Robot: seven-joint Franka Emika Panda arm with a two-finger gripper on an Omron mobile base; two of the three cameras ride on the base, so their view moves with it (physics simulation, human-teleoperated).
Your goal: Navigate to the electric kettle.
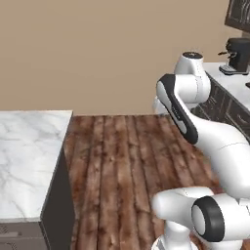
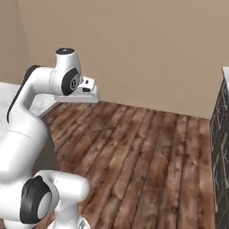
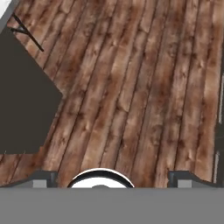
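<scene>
Left base view: kettle not in sight; coffee machine [image 1: 239, 54] on the far worktop [image 1: 229, 83], right of the arm [image 1: 195, 122].
Right base view: wood floor [image 2: 143, 152] ahead of the arm. Hand view: gripper [image 3: 113, 178] spread, empty, over floor. Judging by type, a kettle handles rigid and smooth-bodied; its handle is the hold.

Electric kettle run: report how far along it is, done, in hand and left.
Done: nothing visibly finished. The base stands on the wooden floor between a marble-topped island and a dark counter; the arm is folded up, its hand camera looking down at the floorboards. In hand: the drive itself. On the counter stands a black coffee machine, no kettle. Left: find the kettle and drive up to it.
</scene>
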